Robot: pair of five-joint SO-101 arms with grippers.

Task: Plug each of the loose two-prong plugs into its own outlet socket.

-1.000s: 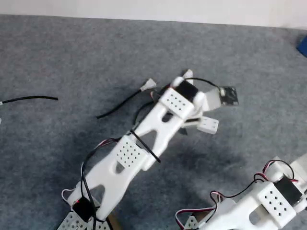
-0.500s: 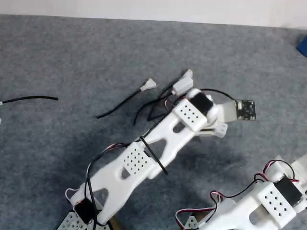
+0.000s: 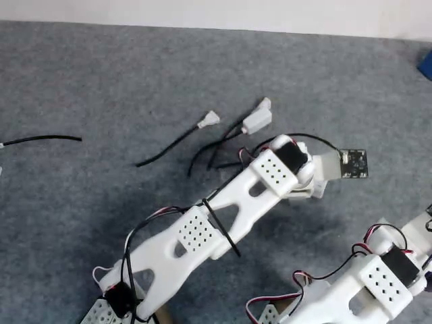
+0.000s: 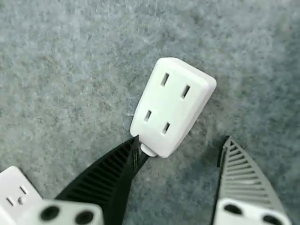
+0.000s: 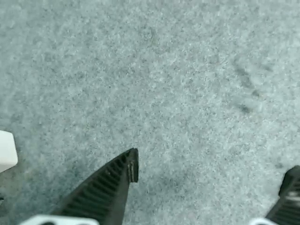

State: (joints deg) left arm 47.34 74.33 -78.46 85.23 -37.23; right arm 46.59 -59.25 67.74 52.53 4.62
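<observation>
Two outlet blocks (image 4: 171, 105), two arms (image 3: 202, 229)

Outlet block (image 4: 171, 108) lies on your carpet (image 4: 56, 70), touching one finger of your left gripper (image 4: 181, 143) | behind that arm, left plug (image 3: 209, 120) near right plug (image 3: 258, 121) | loose cord (image 3: 40, 139) far left.

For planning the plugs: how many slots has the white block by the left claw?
4 on the white block: two near the left claw, two at its far end. Other faces are hidden.

A second outlet (image 4: 11, 188) is cut off by the edge.
</observation>
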